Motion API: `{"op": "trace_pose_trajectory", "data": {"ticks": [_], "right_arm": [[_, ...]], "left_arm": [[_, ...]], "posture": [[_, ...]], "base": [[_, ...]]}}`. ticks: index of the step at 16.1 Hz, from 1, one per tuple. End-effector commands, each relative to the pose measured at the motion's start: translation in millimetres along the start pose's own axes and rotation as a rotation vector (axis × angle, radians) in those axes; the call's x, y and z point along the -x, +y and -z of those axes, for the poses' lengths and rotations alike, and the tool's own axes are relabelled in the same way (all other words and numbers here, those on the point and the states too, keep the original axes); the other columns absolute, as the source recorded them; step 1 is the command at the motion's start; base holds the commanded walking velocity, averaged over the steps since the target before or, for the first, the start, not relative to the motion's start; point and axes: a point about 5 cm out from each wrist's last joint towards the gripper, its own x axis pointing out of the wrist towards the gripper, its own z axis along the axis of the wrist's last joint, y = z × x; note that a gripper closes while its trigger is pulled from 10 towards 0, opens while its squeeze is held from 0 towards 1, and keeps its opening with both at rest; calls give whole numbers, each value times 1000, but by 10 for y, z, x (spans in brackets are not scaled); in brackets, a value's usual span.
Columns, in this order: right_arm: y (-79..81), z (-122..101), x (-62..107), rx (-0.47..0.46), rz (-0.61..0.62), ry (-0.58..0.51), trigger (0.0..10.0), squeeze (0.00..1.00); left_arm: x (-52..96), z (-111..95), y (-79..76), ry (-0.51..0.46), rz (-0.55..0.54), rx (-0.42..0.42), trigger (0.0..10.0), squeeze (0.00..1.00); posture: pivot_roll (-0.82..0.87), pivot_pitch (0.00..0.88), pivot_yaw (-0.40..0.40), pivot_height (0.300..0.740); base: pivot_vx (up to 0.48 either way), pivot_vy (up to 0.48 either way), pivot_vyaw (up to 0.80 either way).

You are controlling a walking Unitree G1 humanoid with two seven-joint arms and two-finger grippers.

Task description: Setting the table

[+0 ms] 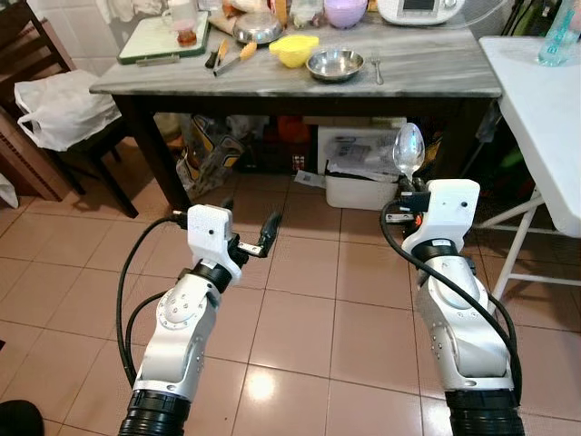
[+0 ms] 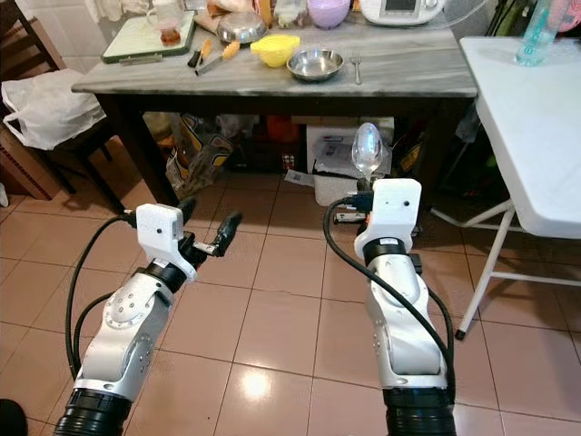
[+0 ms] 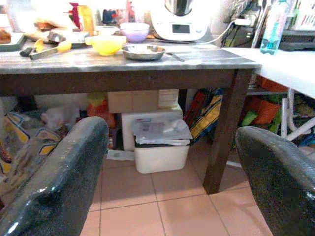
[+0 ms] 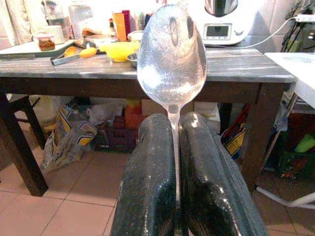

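Tiled floor (image 1: 300, 272) lies under me. My right gripper (image 4: 173, 162) pinches a spoon (image 4: 172, 54) upright, bowl at twelve o'clock toward the table (image 1: 427, 68); my left gripper (image 1: 250, 227) gapes wide, holding nothing.

spoon (image 1: 409, 148): 1 | steel bowl (image 1: 335, 64): 2 | yellow bowl (image 1: 294, 50): 1 | fork (image 1: 377, 67): 1

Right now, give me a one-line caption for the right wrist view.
Right gripper clamps a spoon upright, facing the grey table.
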Motion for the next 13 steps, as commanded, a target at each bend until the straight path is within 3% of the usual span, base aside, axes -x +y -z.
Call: {"op": "trace_pose_trajectory", "data": {"ticks": [1,7,13], "right_arm": [[31,-21,-8,-8,-13,-14,10000,0],[36,-6,2,-28,-10,-7,10000,0],[31,-1,-6,-28,-11,0,10000,0]], "left_arm": [[27,-13,20,0,-3,-4,10000,0],[46,5,4,10,8,-1,10000,0],[38,11,-12,14,13,2,10000,0]], "posture": [[-25,96,73,740],[-25,99,74,740],[-32,98,74,740]], "base": [[364,0,0],[379,0,0],[372,0,-598]]}}
